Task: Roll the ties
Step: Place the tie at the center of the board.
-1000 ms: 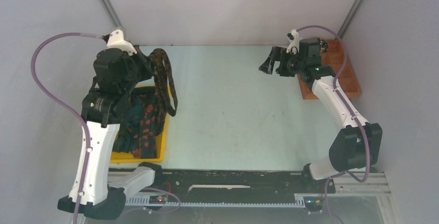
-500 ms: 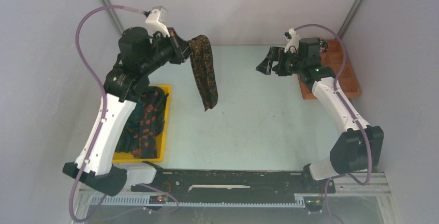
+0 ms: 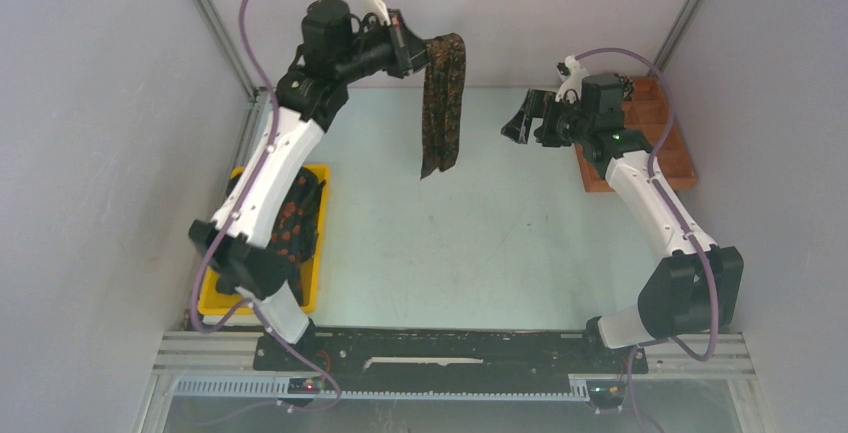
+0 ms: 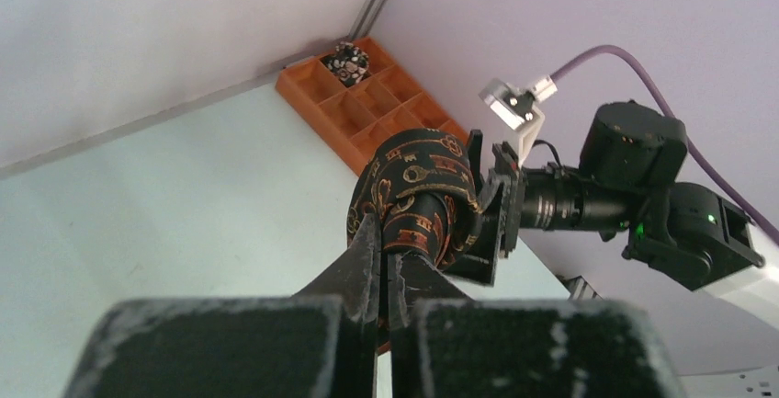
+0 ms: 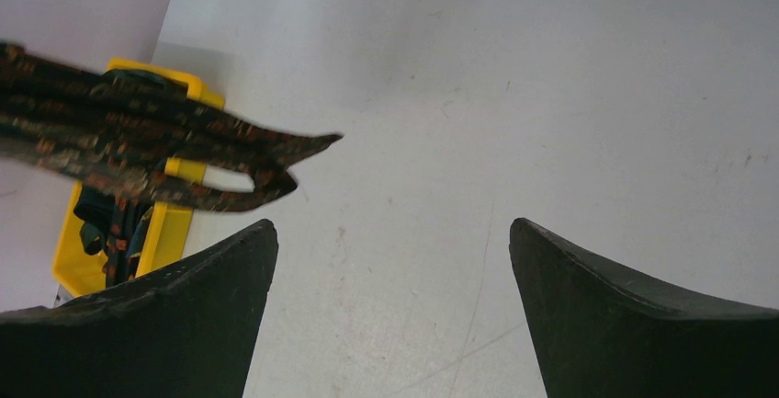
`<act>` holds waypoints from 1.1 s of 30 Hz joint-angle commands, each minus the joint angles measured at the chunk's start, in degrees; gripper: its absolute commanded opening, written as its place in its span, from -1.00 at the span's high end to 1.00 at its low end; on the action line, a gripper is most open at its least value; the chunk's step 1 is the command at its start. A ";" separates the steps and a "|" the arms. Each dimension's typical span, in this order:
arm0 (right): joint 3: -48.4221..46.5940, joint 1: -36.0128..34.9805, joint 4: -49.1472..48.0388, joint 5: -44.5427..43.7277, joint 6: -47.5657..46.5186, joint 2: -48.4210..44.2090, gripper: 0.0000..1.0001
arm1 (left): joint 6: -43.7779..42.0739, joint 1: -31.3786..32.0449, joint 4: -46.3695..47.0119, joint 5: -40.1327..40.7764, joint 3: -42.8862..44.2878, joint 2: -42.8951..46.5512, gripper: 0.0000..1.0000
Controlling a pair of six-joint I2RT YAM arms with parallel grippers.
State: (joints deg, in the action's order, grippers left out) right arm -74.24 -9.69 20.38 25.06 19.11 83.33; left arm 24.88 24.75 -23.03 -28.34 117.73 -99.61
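Observation:
A dark tie (image 3: 443, 103) with orange-brown speckles hangs folded over from my left gripper (image 3: 420, 53), which is shut on it high above the back of the table. In the left wrist view the tie (image 4: 418, 191) loops just past the closed fingertips (image 4: 378, 255). My right gripper (image 3: 518, 123) stands open a little to the right of the hanging tie, with nothing between its fingers. The right wrist view shows the tie's pointed ends (image 5: 184, 154) up left of the open gripper (image 5: 390, 233). More ties (image 3: 292, 223) lie heaped in the yellow bin (image 3: 320, 243).
An orange compartment tray (image 3: 672, 158) sits at the back right, with one small patterned coil (image 4: 349, 60) in its far corner cell. Purple cables arc over both arms. Grey walls close in left, right and behind.
My left arm has swung up and to the right, carrying the tie from above the yellow bin to the back middle of the table. The right arm has barely moved.

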 commanded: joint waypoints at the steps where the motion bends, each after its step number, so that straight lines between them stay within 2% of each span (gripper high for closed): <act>1: 0.06 0.86 -1.36 -3.07 0.80 -3.03 -0.98 | 1.33 0.17 4.16 -7.09 15.23 -9.43 1.00; 4: 0.09 1.38 -0.57 -5.46 1.01 -4.10 -0.98 | 4.59 0.25 7.50 -13.02 23.83 -16.38 1.00; 6: 0.53 1.47 -0.50 -7.52 1.04 -5.08 -0.99 | 6.47 0.88 9.19 -17.20 21.91 -17.92 1.00; 8: 1.68 1.76 -1.47 -9.05 1.46 -6.20 -0.99 | 6.90 1.60 9.30 -19.79 13.52 -16.70 1.00; 11: 2.69 2.52 -2.17 -10.73 2.24 -7.52 -0.99 | 6.79 2.49 11.58 -19.78 -6.76 -10.77 1.00; 14: 4.10 3.92 -3.44 -11.03 3.86 -8.40 -0.99 | 7.29 3.49 12.61 -22.23 -22.58 -6.11 1.00; 17: 5.18 5.13 -4.99 -8.69 5.34 -8.28 -0.99 | 6.36 3.79 8.62 -21.35 -32.00 -5.15 0.99; 20: 5.18 5.48 -5.85 -5.95 5.78 -7.12 -0.99 | 5.79 3.59 6.50 -19.43 -37.10 -4.63 1.00; 28: 5.10 4.45 -6.79 -1.89 5.58 -5.39 -0.99 | 6.64 3.55 3.02 -15.66 -36.64 -4.02 0.99; 30: 5.08 4.16 -6.86 -1.42 5.67 -5.15 -0.99 | 7.09 3.13 2.52 -16.08 -33.87 -4.80 0.98; 33: 5.12 4.17 -7.08 -1.00 5.67 -4.76 -0.99 | 6.12 1.53 0.14 -16.88 -25.18 -8.44 0.98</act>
State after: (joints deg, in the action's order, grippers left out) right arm -68.99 -5.19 16.34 22.26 24.23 78.17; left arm 31.29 28.01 -22.11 -44.14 82.15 -107.79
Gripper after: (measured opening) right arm 0.997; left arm 0.007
